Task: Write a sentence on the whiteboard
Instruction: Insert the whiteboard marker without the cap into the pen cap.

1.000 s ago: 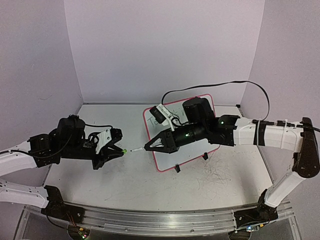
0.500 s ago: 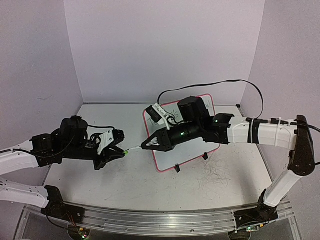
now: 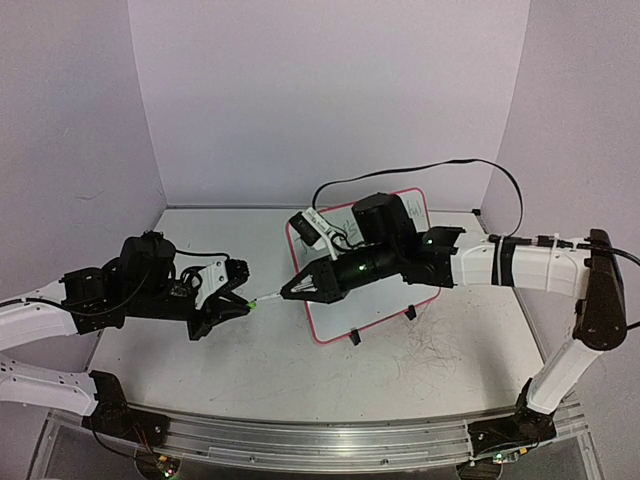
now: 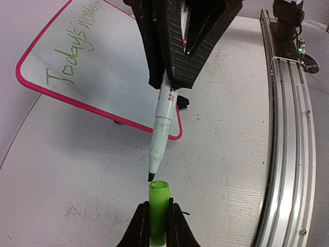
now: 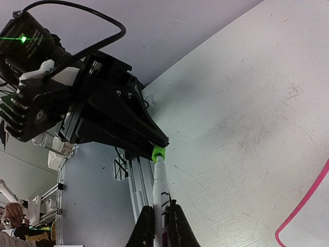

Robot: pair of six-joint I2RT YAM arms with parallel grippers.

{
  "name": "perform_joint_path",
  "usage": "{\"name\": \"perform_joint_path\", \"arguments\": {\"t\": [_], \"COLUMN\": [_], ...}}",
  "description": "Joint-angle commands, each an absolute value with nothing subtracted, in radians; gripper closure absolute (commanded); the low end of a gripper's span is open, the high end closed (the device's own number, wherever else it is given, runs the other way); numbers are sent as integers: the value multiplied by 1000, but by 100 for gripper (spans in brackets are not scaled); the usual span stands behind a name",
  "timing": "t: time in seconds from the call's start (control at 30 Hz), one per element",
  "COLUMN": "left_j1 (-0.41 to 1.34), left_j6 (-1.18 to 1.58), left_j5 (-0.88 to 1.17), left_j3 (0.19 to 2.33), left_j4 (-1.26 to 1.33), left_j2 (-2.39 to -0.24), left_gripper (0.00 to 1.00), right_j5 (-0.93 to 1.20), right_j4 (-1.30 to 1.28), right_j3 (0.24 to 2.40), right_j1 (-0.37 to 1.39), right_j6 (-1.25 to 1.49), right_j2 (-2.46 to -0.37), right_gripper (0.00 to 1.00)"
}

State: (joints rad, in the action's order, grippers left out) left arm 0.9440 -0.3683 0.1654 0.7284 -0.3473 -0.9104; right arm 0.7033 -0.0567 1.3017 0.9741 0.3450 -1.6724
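The whiteboard (image 3: 372, 300) with a red-pink rim stands tilted on black clip feet at the table's middle right; it also shows in the left wrist view (image 4: 108, 67). The sentence (image 4: 77, 49) reads "Today's wonderful" in green. My right gripper (image 3: 288, 293) is shut on a white marker (image 4: 163, 126), tip bare and pointing left. My left gripper (image 3: 240, 302) is shut on the green cap (image 4: 159, 206). The marker tip sits at the cap's open mouth, just short of it. In the right wrist view the marker (image 5: 161, 188) meets the cap (image 5: 159, 152).
The grey tabletop (image 3: 300, 370) carries old scribbles at the front right. A metal rail (image 3: 330, 440) runs along the near edge. A black cable (image 3: 420, 175) loops above the board. Purple walls close in the back and sides.
My right arm has moved left with the marker, bringing its tip up to the cap. My left gripper has barely moved.
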Motion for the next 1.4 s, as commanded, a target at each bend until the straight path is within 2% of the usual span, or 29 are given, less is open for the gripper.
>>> {"name": "perform_joint_path", "arguments": {"t": [0.0,1.37], "left_j1": [951,957], "left_j6": [-379,-370], "left_j5": [180,162], "left_j3": [738,750], "left_j4": [-313,-317], "left_j2": [-913,-944], "left_gripper": [100,100], "right_j5": [705,684], "right_j4": [-44,-87], "right_j3": [1348,1341], "right_j1": [981,1041], "right_j6": [334,325], "right_j2": [-1687,-1696], "right_gripper": [100,100]}}
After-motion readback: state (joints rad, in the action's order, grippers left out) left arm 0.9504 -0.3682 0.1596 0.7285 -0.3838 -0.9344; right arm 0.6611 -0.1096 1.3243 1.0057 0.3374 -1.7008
